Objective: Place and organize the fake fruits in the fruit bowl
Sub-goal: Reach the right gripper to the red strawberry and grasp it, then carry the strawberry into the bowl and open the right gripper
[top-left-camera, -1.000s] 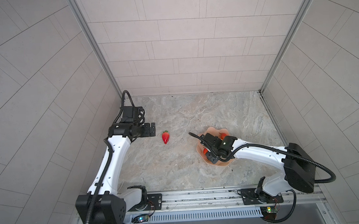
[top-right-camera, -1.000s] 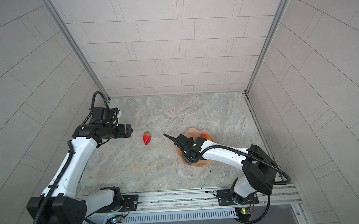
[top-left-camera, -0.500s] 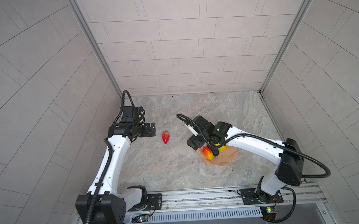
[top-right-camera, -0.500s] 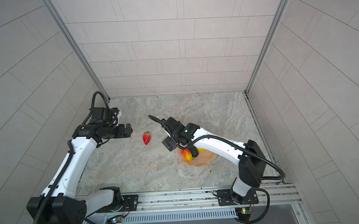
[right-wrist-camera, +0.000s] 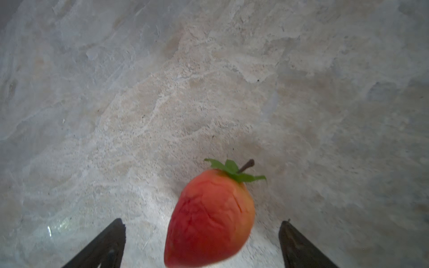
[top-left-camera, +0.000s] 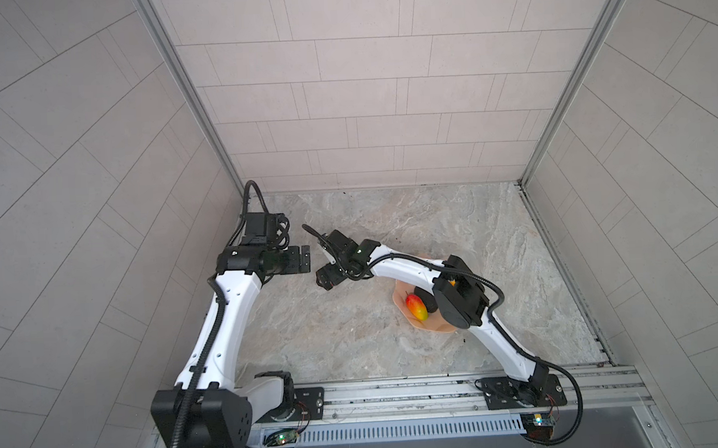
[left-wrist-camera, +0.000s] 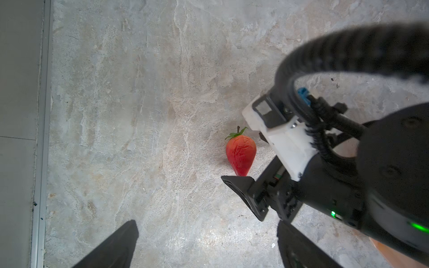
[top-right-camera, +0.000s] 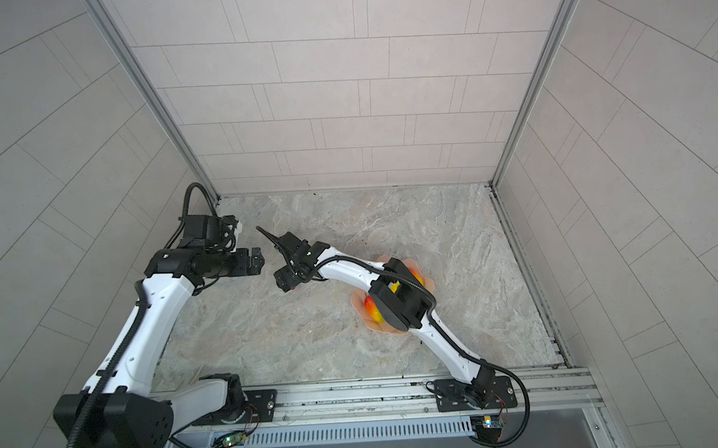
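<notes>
so: four of five look to be in, one left out. the bowl (top-left-camera: 430, 326) sits on the table (top-left-camera: 354, 346) toward the right side, half covered by the elbow of the right arm (top-left-camera: 456, 304). clearly seen inside it are one mango (top-left-camera: 416, 307) and a dark fruit (top-left-camera: 428, 302) touching it. a scrap of yellow, taken as the citrus (top-right-camera: 395, 288), and a scrap of orange, taken as the second mango (top-right-camera: 417, 277), peek out from under the elbow. whether both lie fully in the bowl i cannot confirm, since the arm hides it.

the strawberry (right-wrist-camera: 209, 220) is the one outstanding. it lies on its side on bare table, well apart from the bowl, left of centre.

the right pincer (top-left-camera: 325, 278) reaches across the middle and hangs over the strawberry, jaws spread wide, nothing held. in the right wrist view the fruit sits between the two fingers, and neither touches it as far as i can tell. the left pincer (top-left-camera: 307, 258) hovers just beside, also released and empty, its fingers apart in its own wrist view.

judgement: placing is mostly done. what remains is to grasp, carry and drop the strawberry, then any tidying of the arrangement. how neat the bowl is now cannot be assessed, too much is hidden.
</notes>
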Tool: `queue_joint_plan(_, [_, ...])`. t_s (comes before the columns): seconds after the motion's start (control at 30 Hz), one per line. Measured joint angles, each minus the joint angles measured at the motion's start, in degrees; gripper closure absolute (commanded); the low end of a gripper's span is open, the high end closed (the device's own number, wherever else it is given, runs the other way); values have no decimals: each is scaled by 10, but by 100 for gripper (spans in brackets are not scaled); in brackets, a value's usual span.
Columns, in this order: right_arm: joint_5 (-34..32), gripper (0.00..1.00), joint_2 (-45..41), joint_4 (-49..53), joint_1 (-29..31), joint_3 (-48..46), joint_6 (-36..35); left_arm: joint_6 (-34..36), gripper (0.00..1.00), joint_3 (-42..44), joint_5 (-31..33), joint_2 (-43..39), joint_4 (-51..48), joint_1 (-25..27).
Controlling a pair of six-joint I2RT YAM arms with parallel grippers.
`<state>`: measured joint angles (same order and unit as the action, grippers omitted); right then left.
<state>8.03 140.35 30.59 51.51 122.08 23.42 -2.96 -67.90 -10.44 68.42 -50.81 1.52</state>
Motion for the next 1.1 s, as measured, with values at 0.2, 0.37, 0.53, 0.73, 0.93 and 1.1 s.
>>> queue_joint_plan(0.2, [4,41,36,-3,3,26,45,0,0,0,1,-2,0,0])
queue_joint_plan(0.37, [4,68,40,-5,3,27,61,0,0,0,2,-4,0,0])
queue_joint_plan(0.53, [-8,76,2,-5,2,-25,44,0,0,0,1,-4,0,0])
queue_joint_plan(0.73, [-27,81,-163,-2,-1,-174,-5,0,0,0,1,-4,0,0])
queue_joint_plan(0.93, [-64,83,-416,-13,-28,-344,-61,0,0,0,0,-4,0,0])
queue_joint_plan(1.1, [-135,83,-555,-21,-65,-476,-99,0,0,0,-2,-4,0,0])
